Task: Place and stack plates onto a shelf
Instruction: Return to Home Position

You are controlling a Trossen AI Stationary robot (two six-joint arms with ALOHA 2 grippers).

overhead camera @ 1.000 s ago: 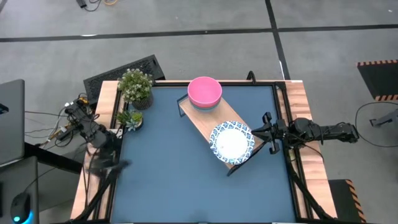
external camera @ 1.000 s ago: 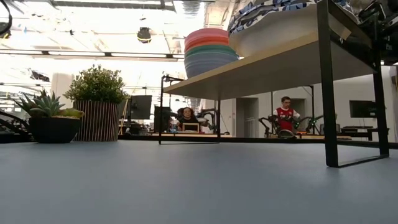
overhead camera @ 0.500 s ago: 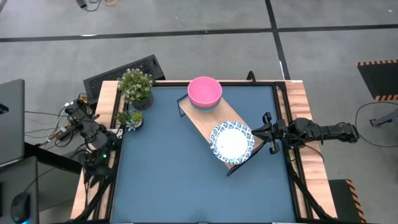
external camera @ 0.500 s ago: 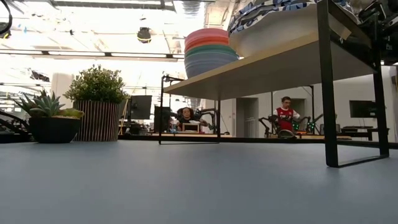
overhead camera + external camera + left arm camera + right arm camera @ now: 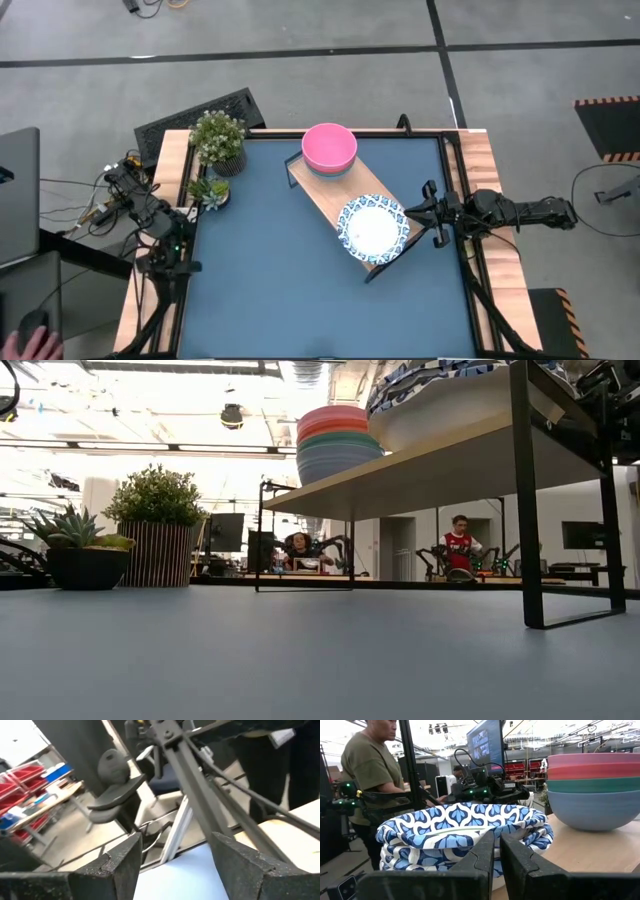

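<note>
A stack of blue-and-white rimmed plates [image 5: 373, 228] rests on the near-right end of the wooden shelf [image 5: 340, 195]. It also shows in the low view [image 5: 440, 378] and the right wrist view [image 5: 465, 832]. My right gripper [image 5: 414, 209] is level at the table's right edge, just right of the stack. Its fingers point at the stack's rim and are shut on nothing [image 5: 496, 851]. My left gripper [image 5: 175, 855] is open and empty, and its arm [image 5: 168, 250] is off the table's left edge.
A stack of bowls, pink on top [image 5: 329, 148], stands on the shelf's far end [image 5: 592, 790]. Two potted plants [image 5: 217, 138] [image 5: 210, 190] stand at the far left corner. The blue table top [image 5: 280, 290] lies bare at near left. A person's hand [image 5: 30, 345] shows off the table.
My left arm has drawn back from over the table's left border toward the left edge and is still moving. A person's hand has come into view off the table at near left. The right gripper and the plates have kept still.
</note>
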